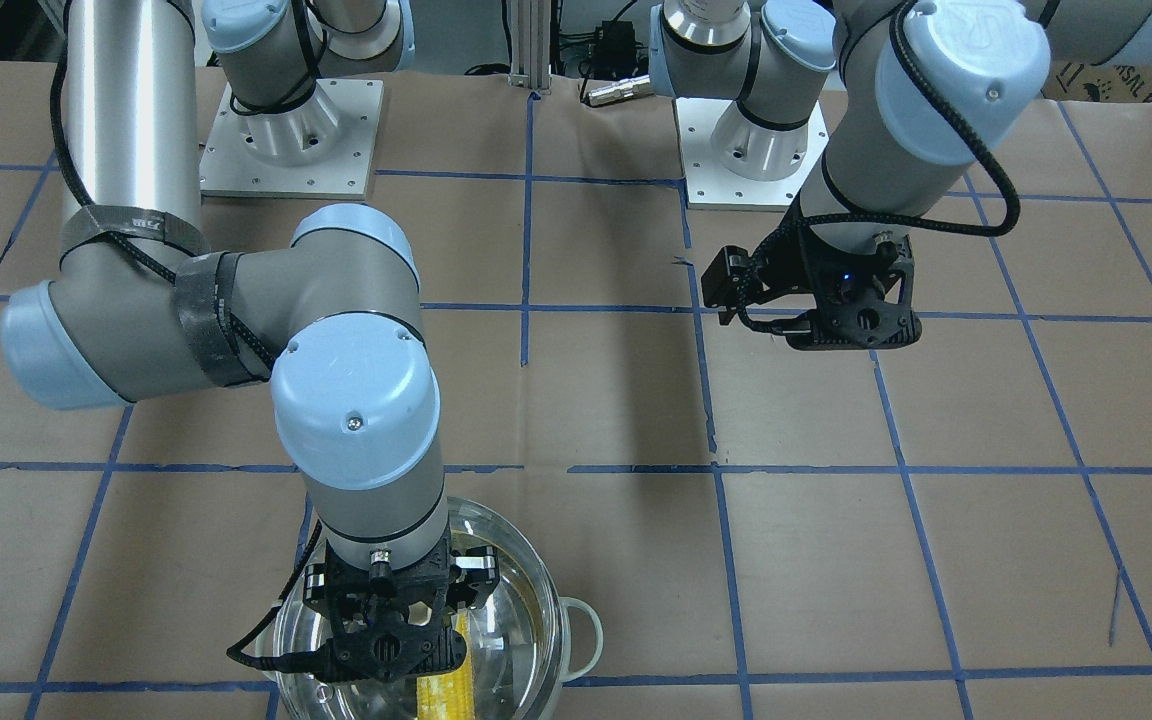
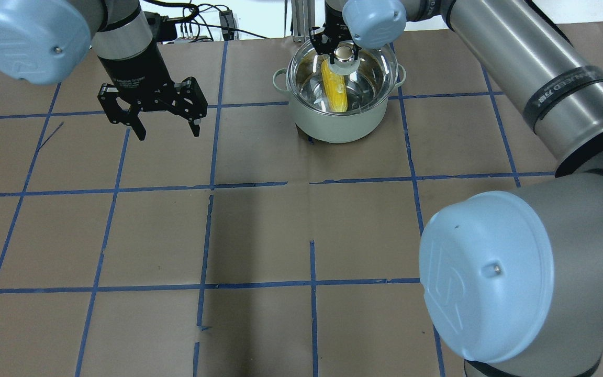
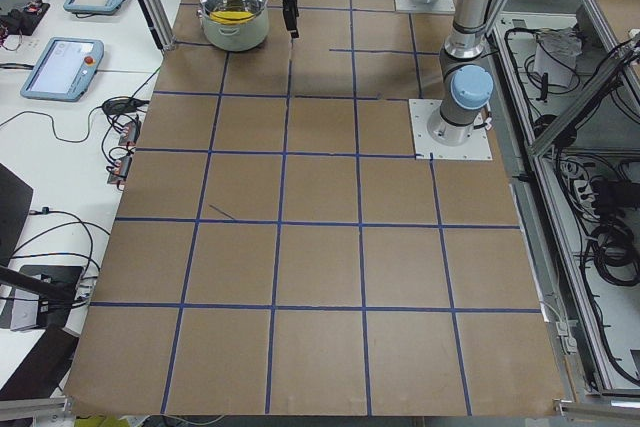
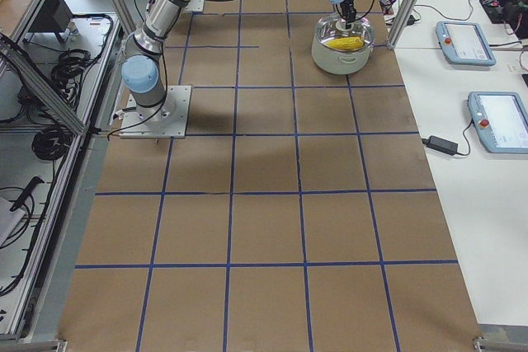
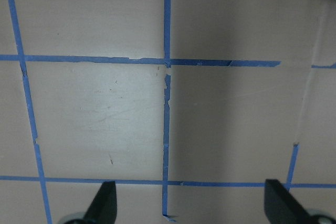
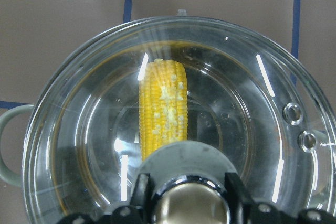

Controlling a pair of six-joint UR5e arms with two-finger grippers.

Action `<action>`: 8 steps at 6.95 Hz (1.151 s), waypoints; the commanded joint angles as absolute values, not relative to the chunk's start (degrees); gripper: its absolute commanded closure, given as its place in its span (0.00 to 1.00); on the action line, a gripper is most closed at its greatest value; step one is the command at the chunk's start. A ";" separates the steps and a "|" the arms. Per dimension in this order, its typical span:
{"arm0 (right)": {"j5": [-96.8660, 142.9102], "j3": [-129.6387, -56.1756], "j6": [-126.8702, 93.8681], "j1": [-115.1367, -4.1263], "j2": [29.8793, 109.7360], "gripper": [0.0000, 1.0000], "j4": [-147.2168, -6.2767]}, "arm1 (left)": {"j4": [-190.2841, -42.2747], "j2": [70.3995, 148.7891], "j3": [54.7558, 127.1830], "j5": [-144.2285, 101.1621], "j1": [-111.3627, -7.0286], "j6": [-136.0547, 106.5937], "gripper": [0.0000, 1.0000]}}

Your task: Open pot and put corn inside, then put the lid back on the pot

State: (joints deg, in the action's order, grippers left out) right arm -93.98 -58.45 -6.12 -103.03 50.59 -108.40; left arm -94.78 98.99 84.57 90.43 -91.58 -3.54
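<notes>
Your right end effector (image 6: 187, 195) is closed on the shiny knob (image 6: 190, 213) of the glass lid (image 6: 252, 98), which sits over the pot (image 2: 335, 123) at the far side of the desk (image 2: 259, 235); the corn (image 6: 163, 108) lies inside. Your left end effector (image 2: 167, 135) hangs wide open, holding nothing. If the lid is not flat on the pot, letting go could make it slip or bang. Pull up before you open and the lid lifts off with you.

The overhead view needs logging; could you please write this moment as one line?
yellow corn ear in round steel pot | clear glass lid over pot, held by right gripper | left gripper open, empty, aside
</notes>
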 commanded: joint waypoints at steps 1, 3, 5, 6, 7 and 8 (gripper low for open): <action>-93.96 -58.10 -6.24 -103.97 49.75 0.95 -108.72 | -89.94 96.42 85.87 90.79 -91.32 -0.11 0.00; -94.04 -56.96 -6.15 -103.98 48.87 0.95 -108.46 | -87.63 94.67 86.13 90.79 -90.62 0.97 0.00; -94.04 -54.33 -6.07 -103.98 47.64 0.95 -107.32 | -86.40 91.68 88.32 90.01 -85.81 1.49 0.00; -94.04 -52.23 -6.06 -103.89 46.68 0.95 -106.62 | -86.74 92.63 88.59 90.52 -85.52 1.32 0.00; -94.04 -49.77 -6.06 -103.89 45.63 0.95 -104.87 | -86.31 93.59 87.98 90.44 -85.87 1.32 0.00; -94.13 -47.48 -6.06 -103.89 44.92 0.95 -102.85 | -86.31 93.60 88.50 90.27 -86.13 1.49 0.00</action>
